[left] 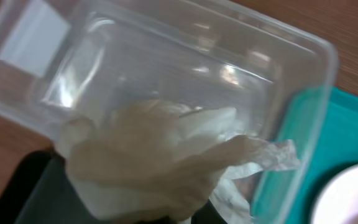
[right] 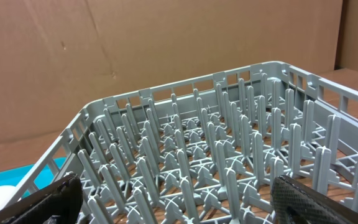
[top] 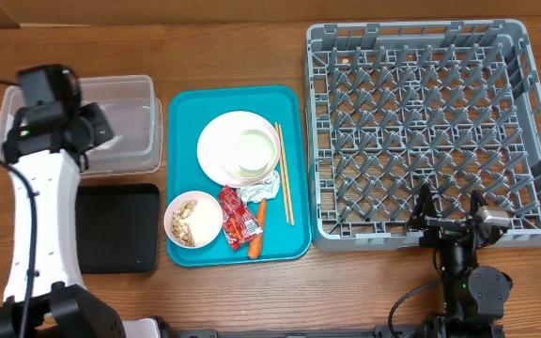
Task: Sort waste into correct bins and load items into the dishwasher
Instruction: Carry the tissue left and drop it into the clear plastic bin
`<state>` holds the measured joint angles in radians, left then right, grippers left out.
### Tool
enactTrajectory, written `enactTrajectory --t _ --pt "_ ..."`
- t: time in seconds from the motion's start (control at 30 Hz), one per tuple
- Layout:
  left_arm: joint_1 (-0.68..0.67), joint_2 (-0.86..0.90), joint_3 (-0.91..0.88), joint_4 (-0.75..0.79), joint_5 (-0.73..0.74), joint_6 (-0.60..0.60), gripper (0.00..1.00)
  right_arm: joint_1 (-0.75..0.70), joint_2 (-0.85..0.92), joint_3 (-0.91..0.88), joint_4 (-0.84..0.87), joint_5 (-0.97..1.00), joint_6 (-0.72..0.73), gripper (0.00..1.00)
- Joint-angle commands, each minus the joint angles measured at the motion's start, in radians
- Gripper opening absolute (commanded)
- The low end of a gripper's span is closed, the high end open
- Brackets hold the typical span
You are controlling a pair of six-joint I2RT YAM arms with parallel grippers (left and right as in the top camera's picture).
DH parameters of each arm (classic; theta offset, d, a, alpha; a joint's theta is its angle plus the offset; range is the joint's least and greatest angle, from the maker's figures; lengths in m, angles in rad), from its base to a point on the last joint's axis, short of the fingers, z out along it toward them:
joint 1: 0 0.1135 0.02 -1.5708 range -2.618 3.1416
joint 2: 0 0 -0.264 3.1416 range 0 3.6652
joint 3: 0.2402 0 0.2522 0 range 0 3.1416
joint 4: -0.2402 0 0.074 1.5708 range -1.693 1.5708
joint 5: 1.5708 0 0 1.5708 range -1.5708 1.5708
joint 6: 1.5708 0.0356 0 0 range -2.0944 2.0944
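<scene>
1. The dish rack (top: pixel 421 122) is sitting right of the serving tray (top: pixel 181 113).
2. The tub (top: pixel 155 122) is standing left of the serving tray, with the flat tray (top: pixel 120 228) lying just in front of it.
3. A napkin (left: pixel 160 155) is hanging over the tub.
4. On the serving tray, the plates (top: pixel 219 145) are resting at the back and the bowl (top: pixel 169 218) at front left.
5. The wrapper (top: pixel 237 218) and carrot (top: pixel 257 235) are lying right of the bowl.
6. The chopsticks (top: pixel 284 178) are lying right of the plates, a second napkin (top: pixel 261 186) beside them.

No writing can be read anywhere; the print on the red snack wrapper (top: pixel 237 218) is too small.
</scene>
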<state>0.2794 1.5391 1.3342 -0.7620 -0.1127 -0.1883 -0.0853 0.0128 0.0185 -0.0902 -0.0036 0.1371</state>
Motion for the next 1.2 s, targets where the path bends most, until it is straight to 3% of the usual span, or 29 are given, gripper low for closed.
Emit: enactTrajectory --t 0.0,0.4,0.5,0.53,0.63,0.7,0.83,0.97,1.17 --pt "0.057 0.011 0.021 0.015 -0.036 -0.025 0.09 -0.004 -0.010 -0.011 0.006 -0.006 -0.004 1.00" --pt "0.116 0.207 0.021 0.213 -0.026 -0.013 0.16 -0.004 -0.010 -0.011 0.006 -0.006 -0.004 1.00" --pt "0.116 0.236 0.021 0.271 -0.029 0.013 0.22 -0.004 -0.010 -0.011 0.006 -0.006 -0.004 1.00" --pt "0.116 0.239 0.021 0.286 -0.028 0.013 0.31 -0.004 -0.010 -0.011 0.006 -0.006 -0.004 1.00" --pt "0.116 0.234 0.022 0.322 -0.027 0.013 0.84 -0.004 -0.010 -0.011 0.006 -0.006 -0.004 1.00" --pt "0.116 0.228 0.025 0.332 -0.033 0.028 0.95 -0.004 -0.010 -0.011 0.006 -0.006 -0.004 1.00" --pt "0.116 0.212 0.066 0.327 -0.037 0.091 0.98 -0.004 -0.010 -0.011 0.006 -0.006 -0.004 1.00" --pt "0.108 0.174 0.154 0.224 0.009 0.090 0.95 -0.004 -0.010 -0.011 0.006 -0.006 -0.004 1.00" --pt "0.063 0.081 0.240 -0.012 0.307 0.076 0.97 -0.004 -0.010 -0.011 0.006 -0.006 -0.004 1.00"
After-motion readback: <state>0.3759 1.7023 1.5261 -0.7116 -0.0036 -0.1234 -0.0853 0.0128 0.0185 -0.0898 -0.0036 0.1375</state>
